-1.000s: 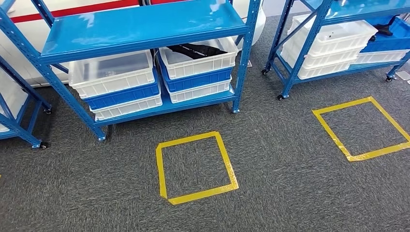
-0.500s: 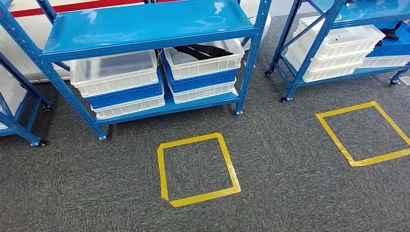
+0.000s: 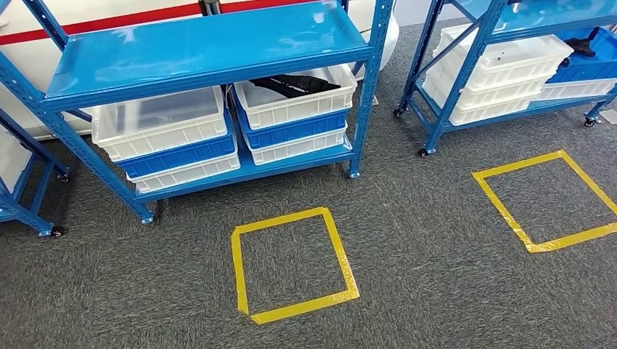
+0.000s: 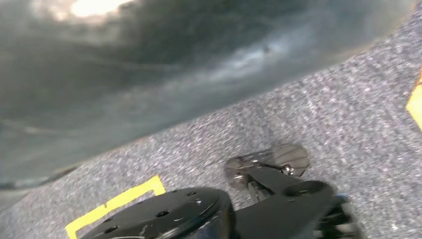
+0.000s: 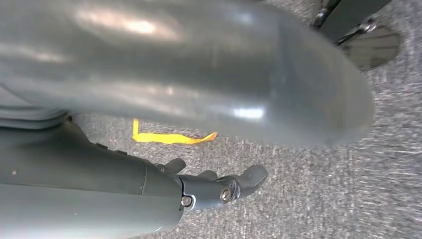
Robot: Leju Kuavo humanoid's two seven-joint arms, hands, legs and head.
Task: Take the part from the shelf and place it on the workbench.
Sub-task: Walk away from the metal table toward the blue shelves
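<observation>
The part (image 3: pixel 295 85) is a long black piece lying in the top white bin (image 3: pixel 298 109) of the right-hand stack on the blue shelf's (image 3: pixel 204 43) lower level. My right hand (image 5: pixel 214 186) hangs above the grey carpet, its dark fingers (image 5: pixel 249 177) loosely extended with nothing in them. A blurred grey mass close to the lens in the left wrist view is my left hand (image 4: pixel 149 64); its fingers cannot be made out. Both hands are far from the shelf.
A yellow tape square (image 3: pixel 291 263) marks the carpet in front of the shelf, and another (image 3: pixel 542 200) lies to the right. A stack of white and blue bins (image 3: pixel 164 127) fills the shelf's left side. A second blue rack (image 3: pixel 466 65) with bins stands at the right.
The whole head view has shifted, so the camera moved: the shelf and the tape squares now sit slightly lower and further left. The things themselves have not moved.
</observation>
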